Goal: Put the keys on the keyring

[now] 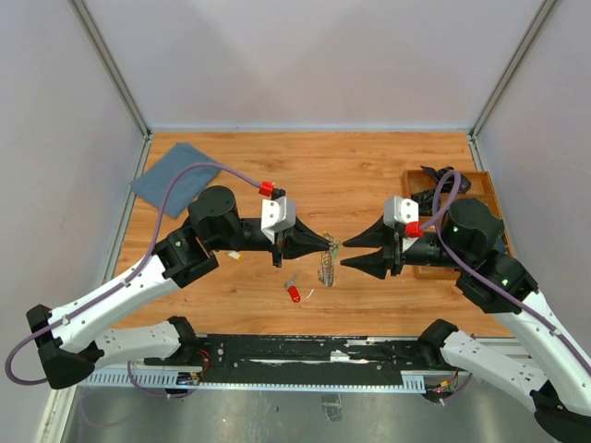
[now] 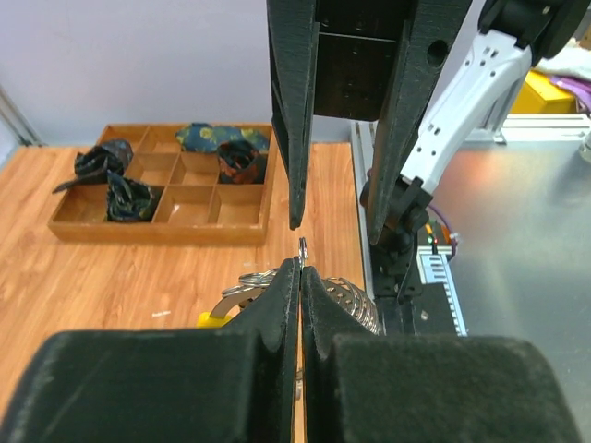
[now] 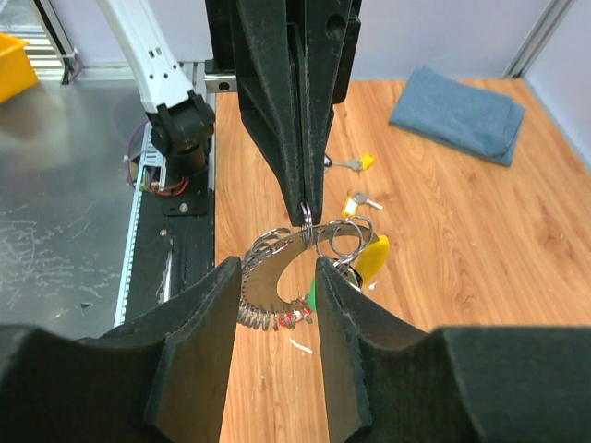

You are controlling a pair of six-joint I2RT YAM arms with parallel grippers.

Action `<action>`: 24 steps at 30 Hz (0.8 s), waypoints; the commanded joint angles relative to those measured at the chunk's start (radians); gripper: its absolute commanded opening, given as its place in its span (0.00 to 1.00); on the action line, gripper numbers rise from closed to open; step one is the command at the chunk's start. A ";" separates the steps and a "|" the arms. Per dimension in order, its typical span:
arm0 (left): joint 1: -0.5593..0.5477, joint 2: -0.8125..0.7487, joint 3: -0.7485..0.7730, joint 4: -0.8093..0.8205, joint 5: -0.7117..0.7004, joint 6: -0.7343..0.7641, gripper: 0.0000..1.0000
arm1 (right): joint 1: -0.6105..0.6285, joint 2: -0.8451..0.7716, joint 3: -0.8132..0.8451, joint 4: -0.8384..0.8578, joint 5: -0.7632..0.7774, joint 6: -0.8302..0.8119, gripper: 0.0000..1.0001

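Bench (image 1: pixel 369 166) surface is orange-brown wood grain, boxed in by pale walls with metal corner posts. A folded blue cloth (image 1: pixel 180 177) lies at the far left corner and a wooden compartment tray (image 1: pixel 480 189) sits at the right edge. From overhead I see my left end effector (image 1: pixel 327 243) pressed together on the keyring (image 1: pixel 325 268), which hangs from its tip. My right end effector (image 1: pixel 345 254) is spread, its tips just beside the left's. A red-headed key (image 1: pixel 295 295) lies on the wood near the ring, toward the arm bases. The right wrist view shows the ring's yellow tag (image 3: pixel 372 257), its green tag (image 3: pixel 311 293) and two yellow-headed keys (image 3: pixel 356 164) on the wood. The left wrist view shows dark cable bundles (image 2: pixel 125 194) in the tray.
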 commanded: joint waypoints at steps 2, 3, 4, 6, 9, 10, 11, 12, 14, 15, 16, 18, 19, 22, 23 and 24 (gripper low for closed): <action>-0.005 0.022 0.062 -0.097 0.016 0.072 0.00 | 0.014 0.041 0.053 -0.067 -0.008 -0.079 0.39; -0.006 0.025 0.063 -0.102 0.018 0.074 0.01 | 0.015 0.048 0.057 -0.068 -0.007 -0.083 0.39; -0.006 0.026 0.064 -0.103 0.021 0.075 0.01 | 0.015 0.054 0.058 -0.068 -0.007 -0.087 0.39; -0.006 0.027 0.065 -0.103 0.025 0.076 0.01 | 0.015 0.067 0.065 -0.068 -0.009 -0.090 0.39; -0.006 0.027 0.068 -0.109 0.024 0.079 0.01 | 0.015 0.083 0.071 -0.070 -0.021 -0.093 0.37; -0.007 0.028 0.067 -0.109 0.025 0.079 0.01 | 0.014 0.089 0.073 -0.073 -0.024 -0.095 0.36; -0.007 0.028 0.068 -0.109 0.026 0.079 0.01 | 0.015 0.094 0.074 -0.074 -0.027 -0.098 0.35; -0.007 0.027 0.068 -0.109 0.027 0.080 0.00 | 0.015 0.099 0.074 -0.076 -0.030 -0.098 0.33; -0.005 0.027 0.069 -0.109 0.028 0.079 0.01 | 0.016 0.106 0.075 -0.076 -0.037 -0.099 0.31; -0.007 0.028 0.070 -0.110 0.028 0.079 0.01 | 0.016 0.111 0.076 -0.076 -0.041 -0.099 0.29; -0.007 0.029 0.071 -0.111 0.029 0.079 0.01 | 0.017 0.114 0.077 -0.075 -0.042 -0.099 0.28; -0.007 0.028 0.072 -0.110 0.031 0.079 0.00 | 0.018 0.121 0.078 -0.078 -0.047 -0.101 0.25; -0.007 0.028 0.072 -0.110 0.031 0.080 0.01 | 0.020 0.124 0.080 -0.081 -0.049 -0.103 0.24; -0.007 0.030 0.075 -0.106 0.035 0.078 0.01 | 0.022 0.132 0.082 -0.091 -0.053 -0.110 0.22; -0.007 0.031 0.075 -0.108 0.037 0.078 0.00 | 0.023 0.134 0.084 -0.094 -0.053 -0.111 0.21; -0.007 0.032 0.076 -0.108 0.038 0.077 0.01 | 0.024 0.136 0.086 -0.097 -0.053 -0.114 0.20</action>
